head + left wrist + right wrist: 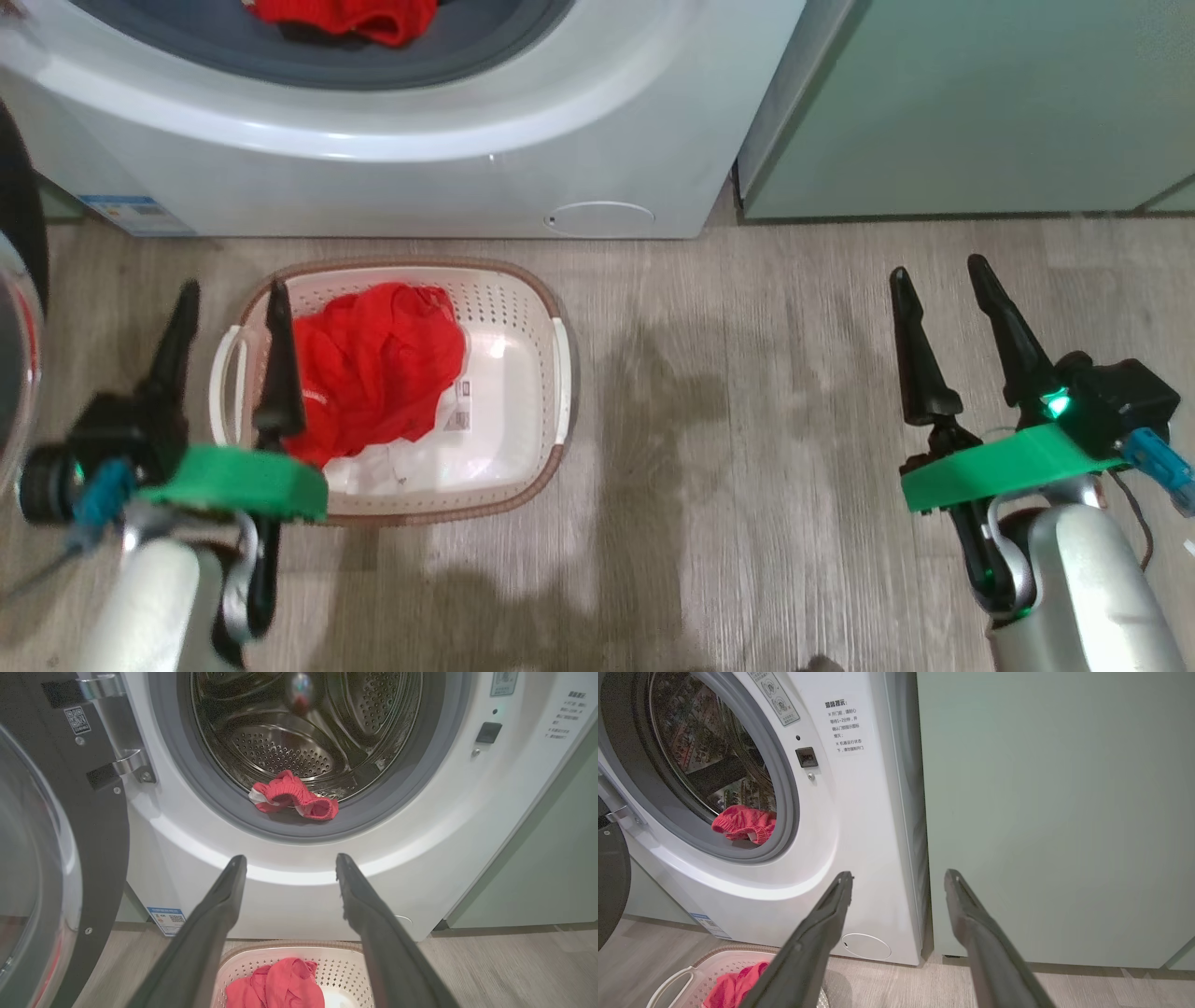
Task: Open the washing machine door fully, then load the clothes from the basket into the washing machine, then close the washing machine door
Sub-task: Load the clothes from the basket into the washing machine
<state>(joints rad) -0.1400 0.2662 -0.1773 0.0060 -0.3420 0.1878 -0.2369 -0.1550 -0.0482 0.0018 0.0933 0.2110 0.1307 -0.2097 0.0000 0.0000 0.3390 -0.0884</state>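
The white washing machine stands open; its black-rimmed door is swung out to the left. One red garment lies at the drum's mouth on the grey gasket, also seen from the head and right wrist. On the floor before the machine sits the cream basket holding red and white clothes. My left gripper hovers open over the basket's left rim, holding nothing. My right gripper hangs open over bare floor, well right of the basket.
A pale green cabinet stands right against the machine's right side. Grey wood-look floor stretches between the basket and my right arm. The open door's glass bowl bulges at the left edge.
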